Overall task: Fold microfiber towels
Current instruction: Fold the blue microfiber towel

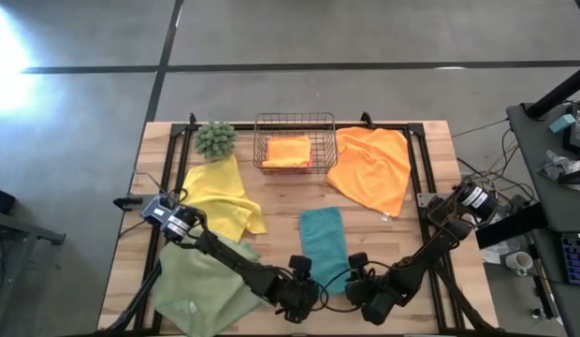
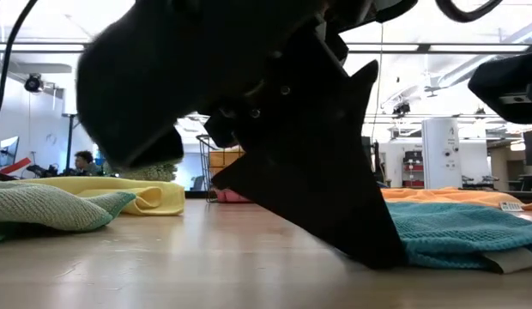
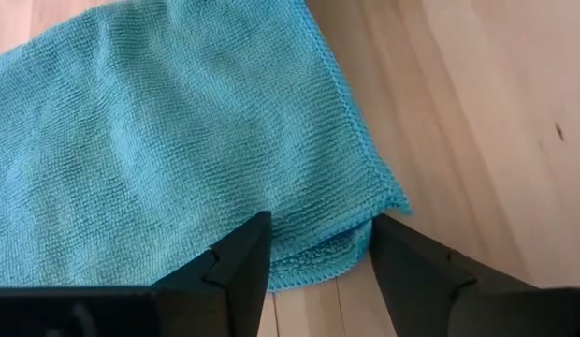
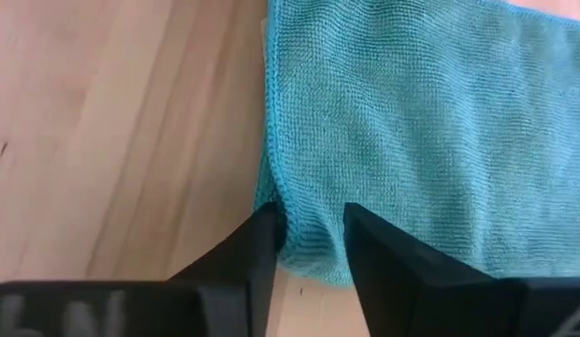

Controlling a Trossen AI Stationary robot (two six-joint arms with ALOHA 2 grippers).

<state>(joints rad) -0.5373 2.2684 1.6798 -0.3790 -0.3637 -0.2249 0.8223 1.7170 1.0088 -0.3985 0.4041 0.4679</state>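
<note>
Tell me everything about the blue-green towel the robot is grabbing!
The teal microfiber towel is a soft, finely ribbed cloth with a stitched edge. It lies flat on the wooden table as a long strip, apparently folded double, at the front middle, apart from the other towels. The left gripper and the right gripper each sit at one of its near corners, fingers open around the layered edge.
</note>
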